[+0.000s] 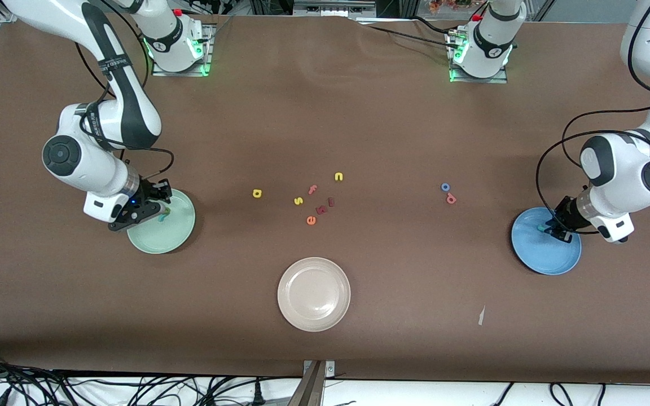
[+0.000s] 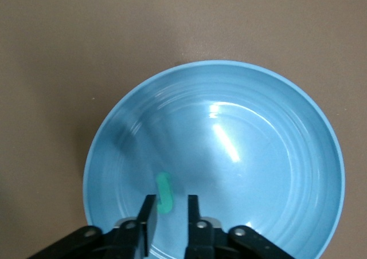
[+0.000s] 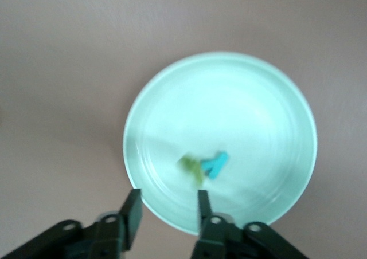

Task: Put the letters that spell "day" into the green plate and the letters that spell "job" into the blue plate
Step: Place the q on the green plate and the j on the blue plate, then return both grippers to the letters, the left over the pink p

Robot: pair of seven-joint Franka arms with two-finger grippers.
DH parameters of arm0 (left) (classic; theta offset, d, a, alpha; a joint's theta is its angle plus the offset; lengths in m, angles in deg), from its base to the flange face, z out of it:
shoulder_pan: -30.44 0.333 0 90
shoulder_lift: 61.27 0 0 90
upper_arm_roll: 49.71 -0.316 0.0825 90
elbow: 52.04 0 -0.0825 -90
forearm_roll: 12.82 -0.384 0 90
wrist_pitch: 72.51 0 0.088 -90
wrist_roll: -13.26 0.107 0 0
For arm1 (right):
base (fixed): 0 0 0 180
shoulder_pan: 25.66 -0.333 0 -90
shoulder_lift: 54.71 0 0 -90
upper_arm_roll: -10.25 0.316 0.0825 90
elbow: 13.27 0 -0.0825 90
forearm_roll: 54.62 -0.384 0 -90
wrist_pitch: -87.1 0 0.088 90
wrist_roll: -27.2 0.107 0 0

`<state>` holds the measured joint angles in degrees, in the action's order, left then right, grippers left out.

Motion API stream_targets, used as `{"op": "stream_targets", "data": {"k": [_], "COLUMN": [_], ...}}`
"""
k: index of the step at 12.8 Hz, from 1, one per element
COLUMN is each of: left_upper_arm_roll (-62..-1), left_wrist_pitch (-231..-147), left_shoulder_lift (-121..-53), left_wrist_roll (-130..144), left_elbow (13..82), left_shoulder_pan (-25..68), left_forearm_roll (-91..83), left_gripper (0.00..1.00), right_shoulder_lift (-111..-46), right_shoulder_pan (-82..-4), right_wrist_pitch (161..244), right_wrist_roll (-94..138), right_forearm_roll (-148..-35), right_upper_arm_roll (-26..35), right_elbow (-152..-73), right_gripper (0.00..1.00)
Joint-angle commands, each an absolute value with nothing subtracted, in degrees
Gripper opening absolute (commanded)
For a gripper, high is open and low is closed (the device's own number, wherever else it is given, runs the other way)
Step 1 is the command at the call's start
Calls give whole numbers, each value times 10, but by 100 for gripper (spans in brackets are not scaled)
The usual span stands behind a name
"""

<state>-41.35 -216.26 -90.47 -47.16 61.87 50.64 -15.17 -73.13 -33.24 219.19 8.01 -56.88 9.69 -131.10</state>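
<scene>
left tool [image 2: 169,204] parted over blue plate [image 2: 275,156]

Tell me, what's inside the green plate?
In the green plate lie a teal letter and a green letter, blurred, so their shapes are unclear. The open right gripper over the rim may cover more.

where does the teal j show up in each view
Front view: the teal j lies in the blue plate, beside the left hand, partly hidden by it.
Left wrist view: the j lies on the plate's floor, just past the parted fingertips.
Right wrist view: not in it; that one shows the green plate.
Shared landmark: the blue plate.
</scene>
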Motion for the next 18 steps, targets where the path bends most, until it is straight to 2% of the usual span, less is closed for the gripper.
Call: {"op": "stream_targets", "data": {"k": [1, 3, 7, 10, 16, 18], "left_upper_arm_roll": [-411, -398, -357, -325, -330, -330], "left_wrist_pitch": [-2156, -2149, -2109, -2108, -2108, -2109], "left_shoulder_lift": [-905, -884, -842, -819, -815, -810], "left_wrist_roll": [-457, -464, -509, -534, -578, -582], "left_elbow": [609, 613, 632, 658, 684, 707], "left_shoulder_pan": [509, 508, 502, 493, 414, 392], "left_forearm_roll": [-163, -160, -155, -155, -155, -155], "left_gripper": [59, 60, 59, 59, 59, 59], "right_shoulder_lift": [-716, -713, -722, -760, -797, -805], "right_shoulder_pan": [-335, -369, -474, -521, -551, -554], "right_wrist_pitch": [2206, 2208, 2247, 2303, 2392, 2403], "right_wrist_roll": [127, 220, 390, 477, 588, 593], "right_forearm_roll": [-572, -573, -574, -574, -575, -575], "right_upper_arm_roll": [114, 135, 135, 134, 131, 129], "right_elbow": [-1337, -1337, -1336, -1337, -1361, -1362], "right_gripper": [100, 100, 99, 99, 99, 94]}}
